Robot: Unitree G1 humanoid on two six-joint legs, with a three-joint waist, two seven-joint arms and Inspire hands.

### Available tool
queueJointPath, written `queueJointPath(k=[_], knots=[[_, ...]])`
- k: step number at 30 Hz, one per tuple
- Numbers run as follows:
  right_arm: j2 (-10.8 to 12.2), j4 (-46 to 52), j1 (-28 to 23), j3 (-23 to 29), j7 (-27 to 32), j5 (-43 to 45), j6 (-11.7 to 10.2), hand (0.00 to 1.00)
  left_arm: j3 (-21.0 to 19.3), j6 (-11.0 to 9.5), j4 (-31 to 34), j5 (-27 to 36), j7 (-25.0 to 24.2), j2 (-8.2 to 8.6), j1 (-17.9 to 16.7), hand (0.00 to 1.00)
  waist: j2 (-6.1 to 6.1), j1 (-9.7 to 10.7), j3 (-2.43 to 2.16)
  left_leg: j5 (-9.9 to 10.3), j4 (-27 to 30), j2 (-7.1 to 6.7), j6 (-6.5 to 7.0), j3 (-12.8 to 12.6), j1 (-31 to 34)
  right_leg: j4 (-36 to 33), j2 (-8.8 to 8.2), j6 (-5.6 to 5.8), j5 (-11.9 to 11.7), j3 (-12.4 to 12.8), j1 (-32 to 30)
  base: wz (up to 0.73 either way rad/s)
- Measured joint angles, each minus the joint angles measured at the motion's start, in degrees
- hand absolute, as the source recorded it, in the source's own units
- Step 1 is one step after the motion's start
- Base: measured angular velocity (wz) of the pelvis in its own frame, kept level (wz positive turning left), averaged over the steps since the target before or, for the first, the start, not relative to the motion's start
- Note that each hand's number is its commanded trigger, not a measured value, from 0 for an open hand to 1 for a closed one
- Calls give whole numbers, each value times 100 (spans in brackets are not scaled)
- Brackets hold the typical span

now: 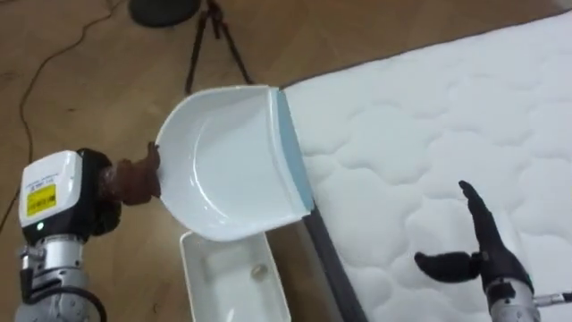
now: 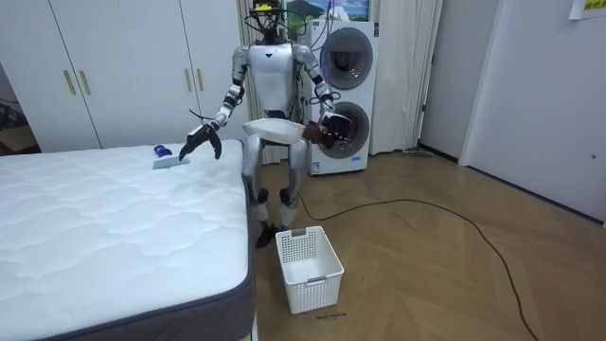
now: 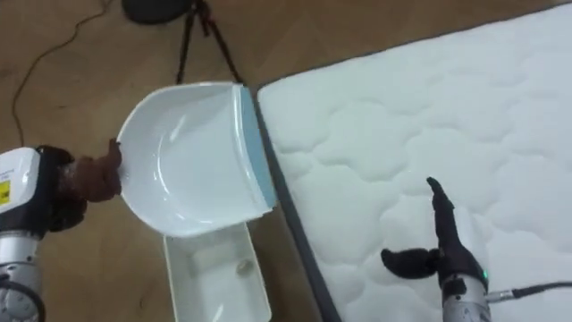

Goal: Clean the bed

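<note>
My left hand [image 1: 134,179] grips the dustpan [image 1: 228,161] by its handle at the edge of the bed [image 1: 429,134], basket [image 1: 234,279] below, right hand [image 1: 483,255] spread open over the bed — if the pan's lip drifts off that edge, sweepings could miss pan and basket alike.

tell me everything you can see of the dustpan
The dustpan is a smooth white scoop that looks like plastic, with a rounded back wall and a pale blue strip along its straight front lip. Its pan looks empty. A short brown handle juts from the back, and the left hand is closed on it. The pan is held in the air, roughly level, with the lip turned toward the mattress edge; whether they touch cannot be told. It hangs above a white basket on the floor.
</note>
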State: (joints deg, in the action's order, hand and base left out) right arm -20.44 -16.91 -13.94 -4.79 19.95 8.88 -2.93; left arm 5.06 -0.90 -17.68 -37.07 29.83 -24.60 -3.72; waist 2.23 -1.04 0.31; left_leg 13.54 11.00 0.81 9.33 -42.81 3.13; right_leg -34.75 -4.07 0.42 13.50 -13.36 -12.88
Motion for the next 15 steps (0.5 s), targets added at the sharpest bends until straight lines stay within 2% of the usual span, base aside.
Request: queueJointPath(k=[1, 2, 3, 4, 5, 6, 7, 8, 9, 10, 11, 12, 13, 14, 15], knots=[[-1, -1, 61, -20, 52, -105, 0, 0, -2, -18, 91, 208, -4, 41, -3, 100, -63, -112, 33, 23, -85, -30, 11, -472, -94, -372, -200, 7, 275, -138, 90, -156], [12, 3, 164, -113, 56, -187, 1, 0, -51, -18, 123, 403, -8, 43, 11, 100, -104, -221, 41, 46, -146, -18, 10, -1035, -109, -625, -424, 19, 399, -369, 184, -159], [24, 21, 189, -152, 56, -202, 0, 0, -69, -4, 133, 458, -13, 44, 45, 100, -118, -272, 37, 49, -165, 2, 10, -1278, -92, -697, -518, 4, 450, -551, 264, -155], [56, 46, 225, -221, 56, -267, 0, 0, -107, 39, 166, 549, -24, 46, 94, 100, -147, -432, 48, 64, -162, 85, -11, -1793, -63, -677, -618, -40, 487, -901, 460, -164], [70, 73, 231, -323, 45, -324, 0, 0, -133, 82, 199, 652, -40, 46, 60, 100, -186, -603, 36, 85, -88, 205, -54, -2237, -55, -488, -615, -40, 494, -1153, 716, -174], [83, 103, 226, -358, 34, -341, -1, 0, -141, 98, 204, 702, -52, 42, 39, 100, -204, -660, 24, 109, 0, 276, -97, -2393, -31, -325, -595, -33, 506, -1304, 884, -163], [118, 175, 203, -376, -6, -335, -2, 0, -156, 148, 226, 773, -100, 40, 46, 100, -263, -715, -15, 155, 245, 405, -182, -2569, 84, 145, -544, -38, 515, -1616, 1180, -135], [138, 225, 219, -405, -16, -349, -13, 0, -180, 197, 270, 849, -131, 42, 56, 100, -356, -725, -59, 183, 523, 482, -232, -2472, 263, 678, -500, -15, 503, -1733, 1341, -130], [140, 241, 256, -419, -22, -362, -14, 0, -182, 220, 270, 895, -132, 47, 60, 100, -384, -728, -50, 184, 622, 476, -234, -2215, 347, 921, -478, 40, 466, -1730, 1398, -141], [137, 220, 342, -449, -22, -366, -13, 0, -185, 308, 267, 955, -147, 121, 42, 100, -372, -730, -40, 184, 802, 423, -234, -1474, 513, 1259, -482, 184, 540, -1678, 1457, -148], [151, 202, 390, -536, -12, -352, -1, 0, -191, 372, 266, 966, -192, 167, 27, 100, -308, -666, -44, 125, 879, 392, -126, -966, 626, 1513, -406, 299, 558, -1642, 1550, -132], [169, 202, 373, -560, -19, -339, -2, 0, -196, 372, 267, 972, -217, 188, 28, 100, -254, -571, -41, 84, 862, 403, -55, -824, 631, 1606, -343, 271, 527, -1653, 1588, -77], [243, 196, 293, -561, -17, -302, -2, 0, -205, 308, 274, 992, -272, 201, 34, 100, -196, -367, -52, 15, 806, 445, 41, -702, 626, 1697, -273, 202, 465, -1651, 1584, -30], [288, 187, 200, -550, -21, -289, -2, 0, -201, 227, 278, 1004, -293, 220, 35, 100, -225, -184, -40, -83, 790, 457, -26, -568, 607, 1696, -254, 116, 470, -1640, 1557, -23], [292, 187, 161, -542, -30, -285, -2, 0, -198, 199, 278, 1000, -302, 244, 24, 100, -245, -107, -35, -128, 791, 455, -98, -478, 601, 1697, -262, 63, 495, -1637, 1562, -36]])
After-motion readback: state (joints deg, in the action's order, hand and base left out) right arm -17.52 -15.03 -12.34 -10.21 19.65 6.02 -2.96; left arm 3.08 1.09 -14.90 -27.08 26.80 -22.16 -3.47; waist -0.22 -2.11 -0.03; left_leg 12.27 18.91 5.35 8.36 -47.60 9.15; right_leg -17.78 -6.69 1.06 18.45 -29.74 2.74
